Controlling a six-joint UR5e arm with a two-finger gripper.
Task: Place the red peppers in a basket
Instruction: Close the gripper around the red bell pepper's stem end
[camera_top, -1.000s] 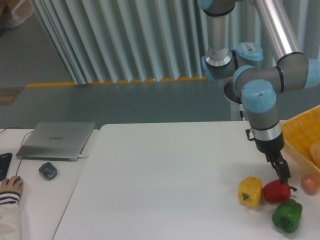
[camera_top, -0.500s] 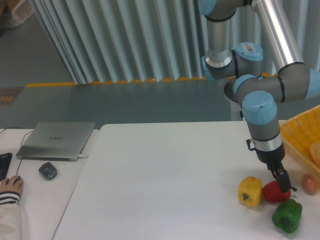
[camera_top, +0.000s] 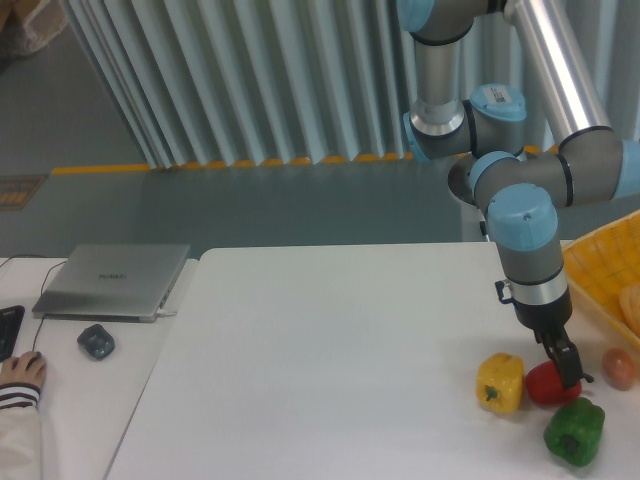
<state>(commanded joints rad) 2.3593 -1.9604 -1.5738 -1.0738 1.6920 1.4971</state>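
The red pepper (camera_top: 546, 387) sits on the white table near its right front, between a yellow pepper (camera_top: 500, 382) and a green pepper (camera_top: 574, 431). My gripper (camera_top: 567, 371) points down onto the red pepper's top by the stem, its dark fingers overlapping the fruit. How far apart the fingers stand does not show from this angle. The yellow basket (camera_top: 595, 275) lies at the right edge of the view, behind the peppers, partly cut off.
A small peach-coloured round fruit (camera_top: 619, 367) rests right of the red pepper. A pale item (camera_top: 631, 305) lies in the basket. Far left are a closed laptop (camera_top: 112, 280), a mouse (camera_top: 96, 341) and a person's hand (camera_top: 20, 372).
The gripper came down and slightly right onto the red pepper over the last second. The peppers have not moved.
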